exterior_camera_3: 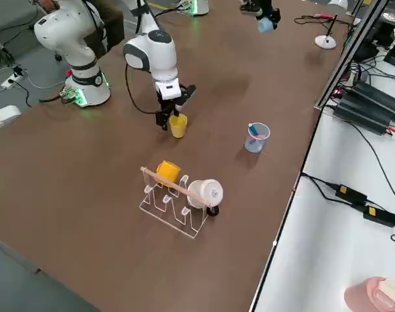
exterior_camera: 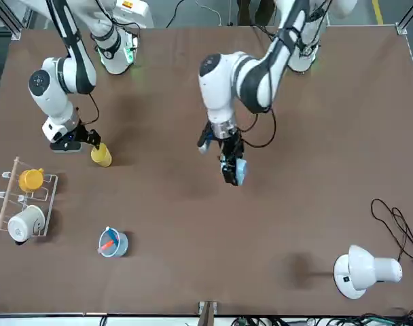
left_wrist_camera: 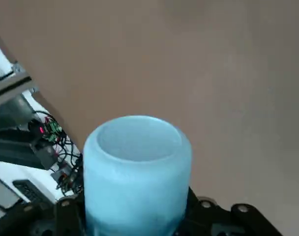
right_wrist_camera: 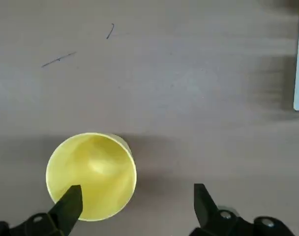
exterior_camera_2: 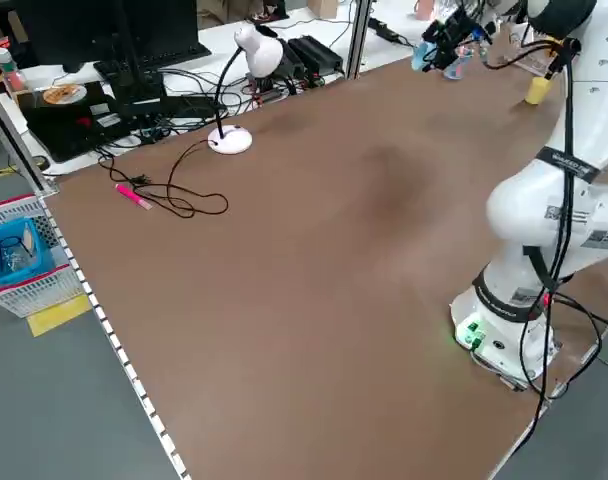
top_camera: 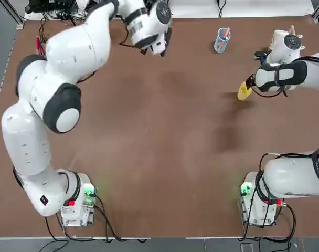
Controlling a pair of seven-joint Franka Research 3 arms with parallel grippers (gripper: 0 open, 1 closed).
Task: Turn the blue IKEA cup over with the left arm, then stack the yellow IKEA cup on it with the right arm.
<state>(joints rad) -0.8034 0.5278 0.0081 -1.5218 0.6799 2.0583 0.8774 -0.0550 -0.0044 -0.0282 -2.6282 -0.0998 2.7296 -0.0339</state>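
Observation:
The blue IKEA cup point(exterior_camera: 240, 170) is gripped at the tip of the left arm, with my left gripper point(exterior_camera: 231, 170) shut on it above the far middle of the table. In the left wrist view the cup point(left_wrist_camera: 137, 172) fills the space between the fingers, one end facing the camera. The yellow IKEA cup point(top_camera: 244, 92) stands upright on the table at the right. My right gripper point(right_wrist_camera: 137, 204) hovers open just above it. The cup point(right_wrist_camera: 90, 174) lies by one fingertip point(right_wrist_camera: 71, 204), off centre between the jaws.
A clear rack point(exterior_camera: 6, 197) holding an orange-yellow mug point(exterior_camera: 31, 179) and a white mug point(exterior_camera: 26, 221) stands at the far right corner. Near it is a see-through blue cup point(exterior_camera: 112, 242) with pink sticks. A white desk lamp point(exterior_camera: 363, 272) and cables point(exterior_camera: 395, 221) lie at the far left.

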